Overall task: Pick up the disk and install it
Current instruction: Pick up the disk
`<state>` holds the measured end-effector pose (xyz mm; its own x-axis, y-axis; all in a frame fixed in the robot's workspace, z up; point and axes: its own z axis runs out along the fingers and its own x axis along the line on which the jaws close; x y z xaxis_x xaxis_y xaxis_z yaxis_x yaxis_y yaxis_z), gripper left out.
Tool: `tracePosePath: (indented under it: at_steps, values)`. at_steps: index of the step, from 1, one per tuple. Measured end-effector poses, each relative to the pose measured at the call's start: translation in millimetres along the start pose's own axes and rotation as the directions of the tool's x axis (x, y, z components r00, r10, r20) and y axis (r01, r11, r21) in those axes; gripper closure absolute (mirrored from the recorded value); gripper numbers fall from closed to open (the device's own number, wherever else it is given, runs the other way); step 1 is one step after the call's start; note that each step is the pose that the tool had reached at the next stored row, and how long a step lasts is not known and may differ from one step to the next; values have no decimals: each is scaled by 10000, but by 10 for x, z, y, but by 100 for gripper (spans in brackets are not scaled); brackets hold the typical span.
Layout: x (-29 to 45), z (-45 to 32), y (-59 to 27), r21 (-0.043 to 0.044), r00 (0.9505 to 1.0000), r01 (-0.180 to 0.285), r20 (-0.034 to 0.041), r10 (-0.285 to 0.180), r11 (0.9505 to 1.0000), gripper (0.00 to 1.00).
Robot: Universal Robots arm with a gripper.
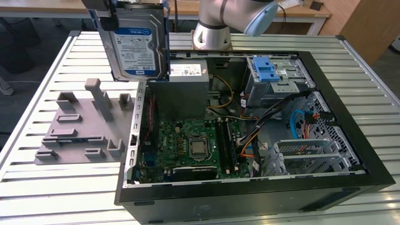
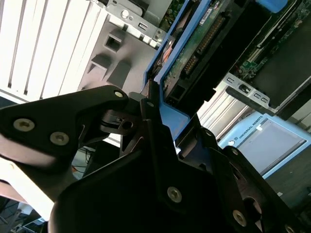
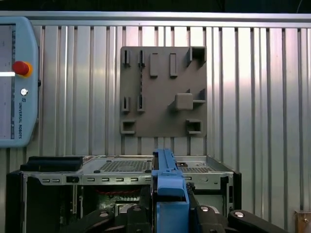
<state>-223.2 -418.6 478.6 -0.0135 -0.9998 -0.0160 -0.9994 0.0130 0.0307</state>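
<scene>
1. Gripper [image 3: 169,213] is clamped on the disk [image 1: 138,44] by its blue rails, holding it upright in mid-air.
2. It hangs over the open PC case [image 1: 250,199] near the grey fixture plate [image 1: 93,140].
3. Power supply box [image 1: 184,80] sits close by; drive cage [image 1: 275,77] is well apart.

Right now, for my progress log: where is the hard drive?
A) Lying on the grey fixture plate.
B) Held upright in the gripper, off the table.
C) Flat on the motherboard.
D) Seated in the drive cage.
B: in the exterior view the gripper holds the hard drive upright, raised over the table beside the open computer case.
</scene>
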Motion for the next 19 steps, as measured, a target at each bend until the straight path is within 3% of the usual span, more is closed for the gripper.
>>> tracePosePath:
  at_steps: [11, 19]
  values:
    - [51, -1, -275, 1, 10000, 1, 19, -1, 10000, 64]
    - [116, -2, -407, -3, 9996, 9, 280, -9, 10000, 64]
